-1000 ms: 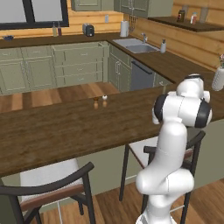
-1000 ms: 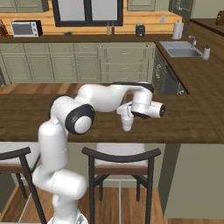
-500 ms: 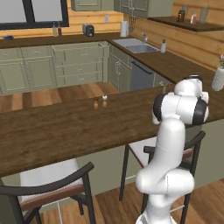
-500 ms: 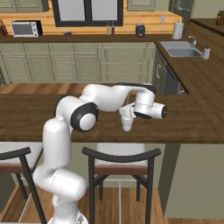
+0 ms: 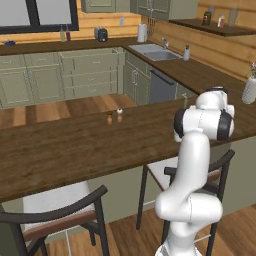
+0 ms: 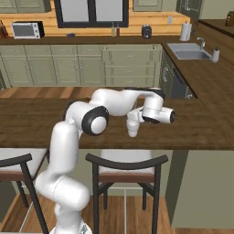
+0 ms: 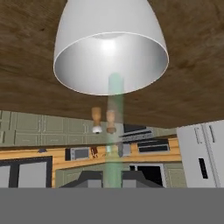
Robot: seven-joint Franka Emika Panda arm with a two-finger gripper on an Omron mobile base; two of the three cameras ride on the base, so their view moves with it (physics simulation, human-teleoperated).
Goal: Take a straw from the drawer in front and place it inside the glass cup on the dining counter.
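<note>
The dark wood counter (image 6: 201,130) carries the glass cup (image 6: 133,126), which stands near its front edge. The pincer (image 7: 112,177) hangs just above the cup's mouth, closed on the straw (image 7: 114,131), whose far end is still above the cup. Two small shakers (image 5: 114,116) stand across the counter from the cup.

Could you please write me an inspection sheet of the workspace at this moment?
Surface: dining counter, dark wood grain.
Job's things: glass cup on the counter, its mouth facing the hand camera; straw, a pale stick pointing toward the mouth.
Clutter: two small shakers farther along the counter.
Grippers: gripper beside the cup, shut on the straw.
Cables: nothing seen.
Surroundings: chairs, sink, microwave.
</note>
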